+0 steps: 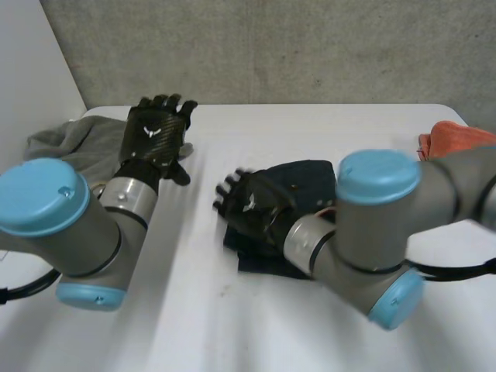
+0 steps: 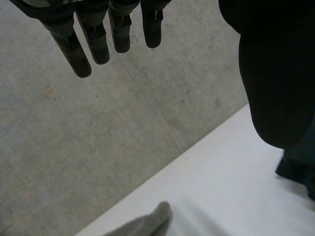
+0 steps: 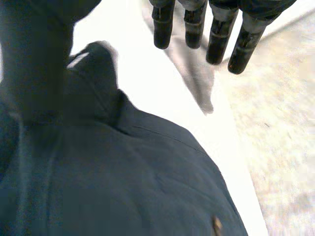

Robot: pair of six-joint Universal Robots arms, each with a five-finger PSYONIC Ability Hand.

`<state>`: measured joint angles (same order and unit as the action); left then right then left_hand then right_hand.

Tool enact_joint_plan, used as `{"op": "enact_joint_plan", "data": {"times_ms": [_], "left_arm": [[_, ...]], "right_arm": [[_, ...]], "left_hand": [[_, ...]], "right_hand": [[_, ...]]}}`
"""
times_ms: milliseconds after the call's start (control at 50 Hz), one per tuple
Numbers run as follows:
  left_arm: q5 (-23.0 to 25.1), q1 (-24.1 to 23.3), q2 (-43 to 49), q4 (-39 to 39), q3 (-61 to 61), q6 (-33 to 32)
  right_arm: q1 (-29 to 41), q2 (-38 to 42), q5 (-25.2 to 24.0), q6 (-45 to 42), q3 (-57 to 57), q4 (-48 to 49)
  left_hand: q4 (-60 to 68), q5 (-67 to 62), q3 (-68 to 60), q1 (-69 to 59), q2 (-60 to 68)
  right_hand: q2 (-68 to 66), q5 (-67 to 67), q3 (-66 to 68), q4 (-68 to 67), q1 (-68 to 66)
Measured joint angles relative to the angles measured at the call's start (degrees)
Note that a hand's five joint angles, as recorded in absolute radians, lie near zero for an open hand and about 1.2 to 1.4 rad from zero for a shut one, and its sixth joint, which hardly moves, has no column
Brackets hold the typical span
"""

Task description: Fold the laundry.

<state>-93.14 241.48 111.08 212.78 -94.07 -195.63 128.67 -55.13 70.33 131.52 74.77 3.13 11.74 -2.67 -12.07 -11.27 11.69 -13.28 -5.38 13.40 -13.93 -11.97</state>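
A dark navy garment (image 1: 310, 180) lies folded in the middle of the white table (image 1: 310, 124). My right hand (image 1: 252, 203) hovers over its left edge, open with fingers straight and nothing held. In the right wrist view the garment (image 3: 138, 187) lies under the palm, and the fingers (image 3: 194, 29) reach past its edge over bare table. My left hand (image 1: 155, 132) is raised at the left, open and empty, next to a grey cloth (image 1: 70, 143). In the left wrist view its fingers (image 2: 98, 44) point at the wall, with a tip of the grey cloth (image 2: 147, 223) below them.
An orange cloth (image 1: 453, 138) lies at the table's far right edge. A concrete wall (image 1: 271, 46) stands behind the table. The table's front part (image 1: 201, 325) is bare white.
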Motion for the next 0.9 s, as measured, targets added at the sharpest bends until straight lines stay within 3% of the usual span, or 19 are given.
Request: {"op": "enact_joint_plan", "data": {"times_ms": [120,140,220,280,400,580,780,900], "left_arm": [[0.43,-1.35,3.50,-3.26,7.34,0.41],[0.90,-2.44,5.62,-5.53,10.84,0.94],[3.18,-5.15,11.00,-12.50,18.92,3.45],[5.59,-6.79,15.05,-18.22,23.96,5.98],[9.61,-9.52,23.40,-27.88,31.94,9.63],[8.62,-9.65,29.35,-33.38,34.02,7.89],[8.17,-9.43,30.22,-35.48,34.16,3.07],[8.37,-9.56,21.91,-35.35,34.51,2.04]], "right_arm": [[-6.44,-9.70,1.41,25.70,0.32,-1.14],[-9.19,-12.06,1.87,33.34,0.58,-1.98],[-14.09,-14.05,2.58,43.89,0.95,-5.15],[-15.82,-12.72,2.93,45.97,0.83,-7.50],[-16.86,-4.63,4.56,44.47,-1.06,-10.57],[-16.38,6.11,8.36,38.22,-5.33,-11.69],[-16.45,7.24,11.50,30.93,-5.08,-11.61],[-16.38,0.47,12.47,28.84,-1.07,-7.62]], "left_hand": [[0.00,0.00,0.00,0.00,0.00],[0.00,0.00,0.00,0.00,0.00],[0.00,0.00,0.00,-0.01,0.00],[0.03,0.01,0.00,-0.19,0.02],[0.37,-0.24,-0.33,-0.25,0.37],[0.73,-0.23,-0.47,-0.25,1.18],[0.66,-0.11,-0.47,-0.25,1.10],[0.59,-0.02,-0.38,-0.11,1.06]], "right_hand": [[0.71,1.53,-1.05,0.47,0.22],[0.72,1.53,-1.05,0.47,0.22],[0.72,1.53,-1.05,0.47,0.22],[0.71,1.53,-1.05,0.47,0.22],[0.71,1.53,-1.05,0.47,0.22],[0.71,1.76,-1.51,0.47,0.22],[0.72,1.76,-2.01,0.46,1.64],[0.71,1.76,-2.01,0.46,2.04]]}}
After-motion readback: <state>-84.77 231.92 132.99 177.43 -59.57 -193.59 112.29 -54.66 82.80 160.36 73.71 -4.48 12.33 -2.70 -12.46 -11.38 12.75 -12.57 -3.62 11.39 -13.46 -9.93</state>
